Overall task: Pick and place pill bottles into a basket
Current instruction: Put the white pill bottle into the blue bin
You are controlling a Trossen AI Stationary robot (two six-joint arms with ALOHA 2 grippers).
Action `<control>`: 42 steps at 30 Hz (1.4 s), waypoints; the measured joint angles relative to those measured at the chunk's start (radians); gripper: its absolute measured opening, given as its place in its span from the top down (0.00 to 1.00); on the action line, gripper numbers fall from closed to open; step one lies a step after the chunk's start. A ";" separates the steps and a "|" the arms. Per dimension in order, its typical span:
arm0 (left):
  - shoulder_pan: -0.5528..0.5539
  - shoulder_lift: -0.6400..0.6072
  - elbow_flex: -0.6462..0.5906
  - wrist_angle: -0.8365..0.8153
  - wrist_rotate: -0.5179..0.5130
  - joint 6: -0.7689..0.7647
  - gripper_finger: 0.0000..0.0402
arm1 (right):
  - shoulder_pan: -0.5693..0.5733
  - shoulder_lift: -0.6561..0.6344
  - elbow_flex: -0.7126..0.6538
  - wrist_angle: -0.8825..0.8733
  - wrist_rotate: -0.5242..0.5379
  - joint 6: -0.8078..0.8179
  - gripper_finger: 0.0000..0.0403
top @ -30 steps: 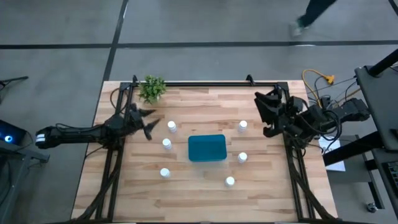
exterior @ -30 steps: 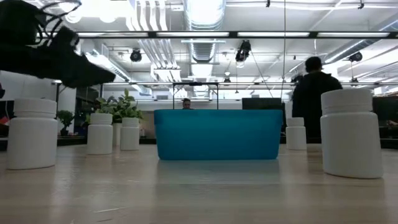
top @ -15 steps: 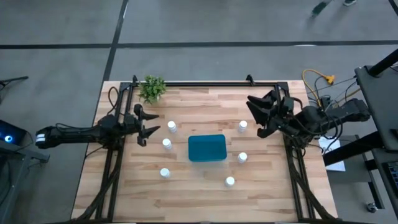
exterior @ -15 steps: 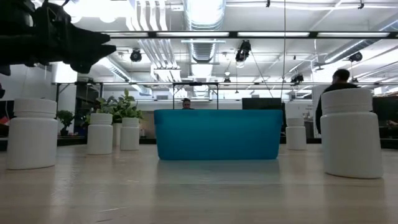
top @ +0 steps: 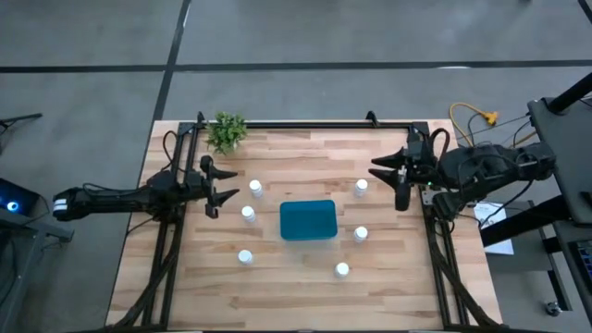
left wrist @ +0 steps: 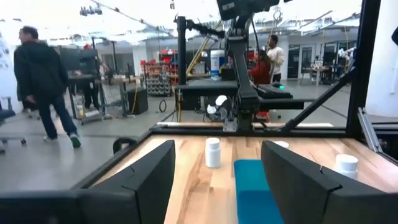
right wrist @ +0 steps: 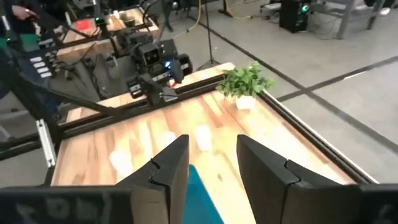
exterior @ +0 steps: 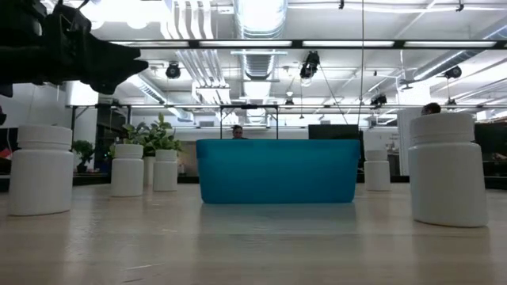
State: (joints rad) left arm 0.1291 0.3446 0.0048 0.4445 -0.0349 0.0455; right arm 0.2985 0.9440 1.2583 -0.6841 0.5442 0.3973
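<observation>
Six small white pill bottles stand upright on the wooden table around the teal basket (top: 308,220): three to its left (top: 255,189) (top: 248,215) (top: 245,257) and three to its right (top: 361,187) (top: 361,234) (top: 342,270). My left gripper (top: 213,187) is open and empty above the table's left side, pointing toward the bottles on the left; in the low view (exterior: 111,67) it hovers well above them. My right gripper (top: 388,181) is open and empty at the right side, just right of the far right bottle. In the left wrist view the basket (left wrist: 252,186) lies ahead of the gripper.
A small green plant (top: 227,131) stands at the far left corner. Black frame rails run along the table's left, right and far edges (top: 305,124). Cables hang off the right side (top: 476,120). People show in the room beyond (left wrist: 43,81).
My left gripper has turned about its wrist, drawn back a little toward the table's left edge and risen to level. My right gripper has turned and moved lower, nearer the far right bottle. Both stay open. No bottle has moved.
</observation>
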 joint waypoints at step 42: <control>0.000 -0.011 0.000 0.000 0.001 0.014 0.45 | -0.005 0.384 0.256 -0.568 -0.494 -0.207 0.46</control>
State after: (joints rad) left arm 0.1291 0.3332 0.0048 0.4444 -0.0335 0.0593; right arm 0.2939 1.3282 1.5140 -1.2518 0.0506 0.1899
